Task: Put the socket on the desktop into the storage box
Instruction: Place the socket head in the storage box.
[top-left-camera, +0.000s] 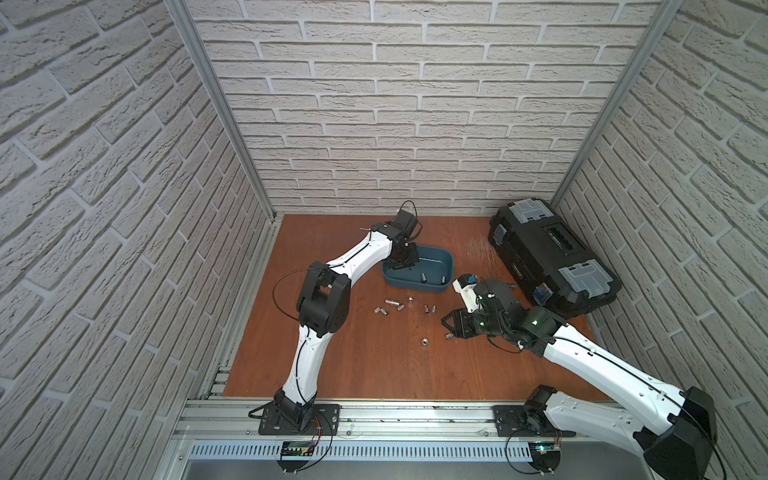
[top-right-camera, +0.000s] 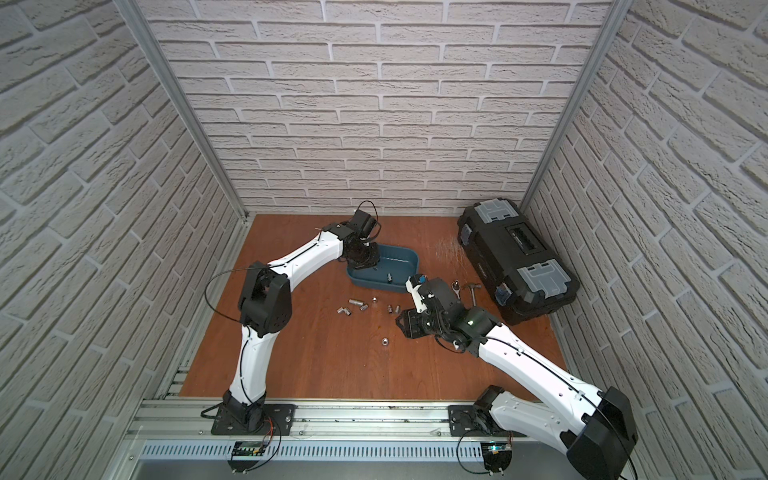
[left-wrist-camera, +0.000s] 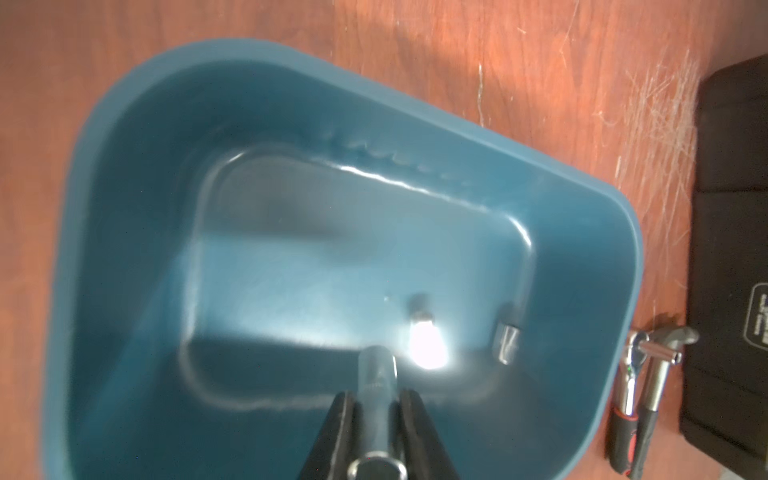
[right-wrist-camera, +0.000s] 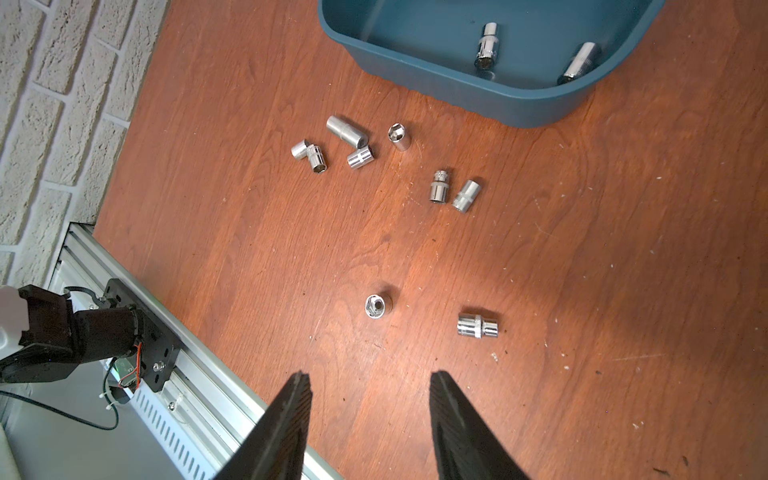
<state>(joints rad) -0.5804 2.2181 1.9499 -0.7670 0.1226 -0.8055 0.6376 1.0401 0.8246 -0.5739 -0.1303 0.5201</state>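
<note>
My left gripper (left-wrist-camera: 378, 394) is shut on a long chrome socket (left-wrist-camera: 376, 370) and hangs over the left end of the teal storage box (top-left-camera: 440, 259), as both top views show. Two sockets (right-wrist-camera: 487, 45) (right-wrist-camera: 579, 62) lie inside the box. Several more sockets are scattered on the desktop (top-left-camera: 353, 365): a cluster (right-wrist-camera: 347, 131), a pair (right-wrist-camera: 439, 187), one upright (right-wrist-camera: 377, 306) and one on its side (right-wrist-camera: 478, 325). My right gripper (right-wrist-camera: 370, 376) is open and holds nothing. It hovers well above the desktop, just short of those last two.
A black toolbox (top-left-camera: 548, 257) with grey latches stands at the back right. A ratchet and another hand tool (left-wrist-camera: 640, 374) lie between it and the box. An aluminium rail (top-left-camera: 374, 411) runs along the front edge, and brick-pattern walls close in three sides.
</note>
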